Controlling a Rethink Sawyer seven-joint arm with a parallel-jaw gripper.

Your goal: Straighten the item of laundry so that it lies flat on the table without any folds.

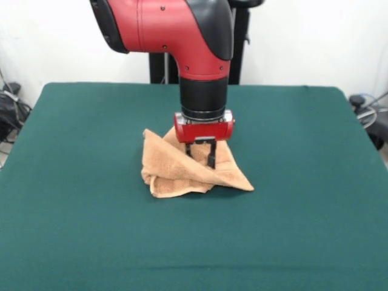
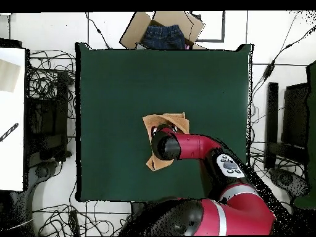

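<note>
Bare green table [image 1: 194, 254] fills the near side in the front view, and beyond it the towel [image 1: 176, 173] lies near the middle of the table, bunched and folded over itself. One pointed corner reaches toward the right edge, and a thick rolled fold sits along the near-left side. The gripper [image 1: 202, 155] stands straight down on the towel's far-right part, its two dark fingers [image 1: 211, 159] fully open with their tips at the cloth; they pinch no layer. From above, the arm covers most of the towel [image 2: 168, 119], whose long axis runs roughly from far edge to the robot's edge. Most of the crumpled cloth lies left and nearer the camera than the gripper, so any pull should probably go away from that bulk.
</note>
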